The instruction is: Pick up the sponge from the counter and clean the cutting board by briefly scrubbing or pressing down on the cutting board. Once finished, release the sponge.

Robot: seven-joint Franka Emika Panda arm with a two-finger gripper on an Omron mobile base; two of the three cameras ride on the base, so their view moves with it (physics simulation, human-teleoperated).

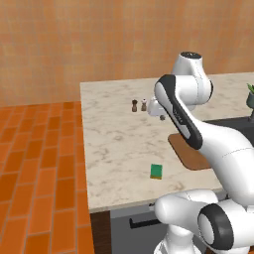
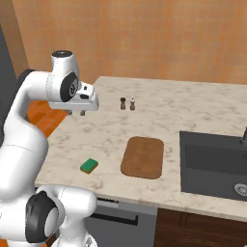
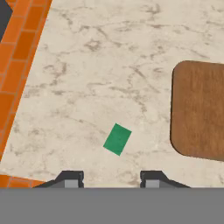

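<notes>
Looking through the left base view first: the counter (image 1: 114, 144) is showing as a beige-white marbled top, with orange tiled floor (image 1: 39, 163) to its left and a tan wall (image 1: 99, 34) behind. One sponge (image 1: 157, 171), a small flat green square, is lying near the front edge, well apart from the two shakers (image 1: 139, 105) standing further back. The cutting board (image 1: 191, 155) is sitting to the sponge's right, mostly hidden by the white arm. The gripper (image 1: 162, 117) is hanging above the counter near the shakers; jaw state is hard to read here.

Right base view: the gripper (image 2: 76, 113) is hovering high over the counter's (image 2: 193, 101) left side, both fingers pointing down with a gap between them, holding nothing. One sponge (image 2: 89, 166), green with a yellowish edge, is lying flat just left of the one brown board (image 2: 143, 157), not touching it. Two shakers (image 2: 128, 103) are standing behind. A dark sink basin (image 2: 212, 164) is sitting on the right.

Hand view: the gripper (image 3: 112, 179) is looking straight down, fingertips (image 3: 72, 178) spread apart. The sponge (image 3: 117, 139) is lying rotated on bare marble (image 3: 96, 65), between the floor edge and the board (image 3: 199, 109).
</notes>
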